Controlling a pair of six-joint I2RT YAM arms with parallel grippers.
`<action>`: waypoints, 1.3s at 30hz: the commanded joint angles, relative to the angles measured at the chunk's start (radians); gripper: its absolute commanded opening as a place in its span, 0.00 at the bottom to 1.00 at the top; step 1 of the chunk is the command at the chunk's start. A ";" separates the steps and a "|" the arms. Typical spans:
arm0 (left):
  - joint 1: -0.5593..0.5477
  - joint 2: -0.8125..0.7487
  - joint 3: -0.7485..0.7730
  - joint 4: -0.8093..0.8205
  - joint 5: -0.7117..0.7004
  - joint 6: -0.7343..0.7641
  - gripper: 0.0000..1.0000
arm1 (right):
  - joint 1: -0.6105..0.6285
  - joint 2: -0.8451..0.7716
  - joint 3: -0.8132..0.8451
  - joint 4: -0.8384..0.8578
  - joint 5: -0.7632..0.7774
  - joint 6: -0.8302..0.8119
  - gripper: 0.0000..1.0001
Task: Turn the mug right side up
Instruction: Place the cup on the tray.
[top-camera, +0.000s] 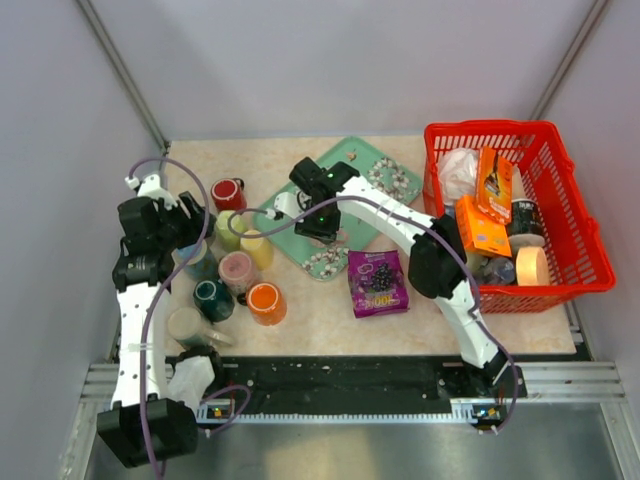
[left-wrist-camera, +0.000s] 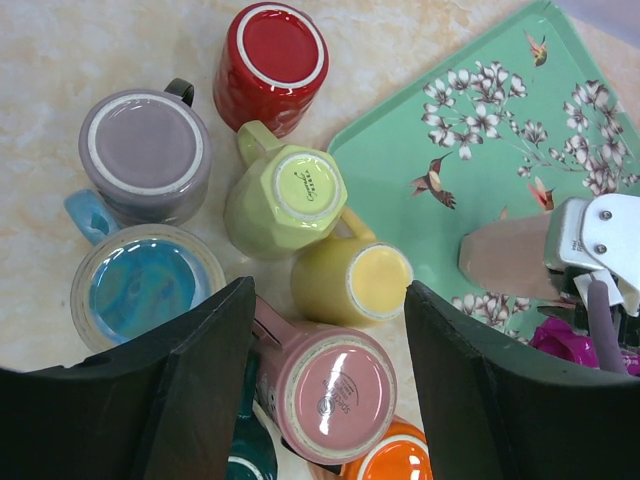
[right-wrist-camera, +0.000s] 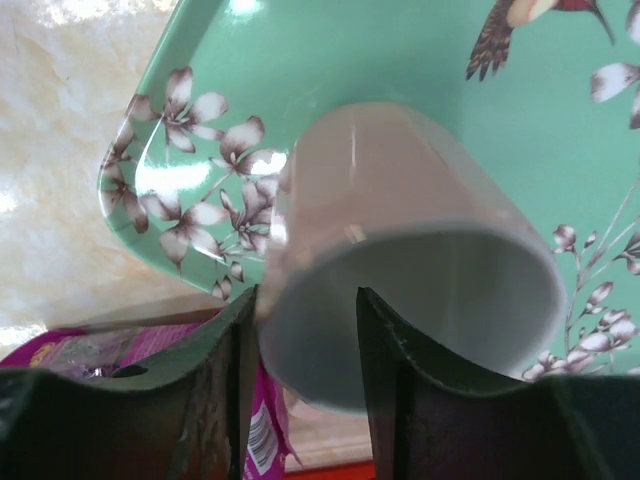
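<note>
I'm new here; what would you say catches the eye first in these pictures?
The huddle of colourful mugs at the left, beside the green floral tray. At the tray, the right hand straddles the rim of a pale tipped mug; a crammed red basket sits far right.

Bright, even light from above, with soft, short shadows. Glare whitens the surface and streaks the tray in the right wrist view; the close mug looks soft, slightly blurred
</note>
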 joint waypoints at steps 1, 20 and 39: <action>0.005 0.013 0.014 0.038 0.007 0.004 0.66 | -0.033 -0.043 0.040 0.025 -0.014 0.032 0.50; 0.008 0.103 0.058 0.064 0.040 0.027 0.65 | -0.173 -0.407 -0.451 0.346 -0.204 0.094 0.70; 0.008 0.089 0.052 0.046 0.044 0.079 0.64 | -0.154 -0.286 -0.497 0.497 -0.361 0.000 0.55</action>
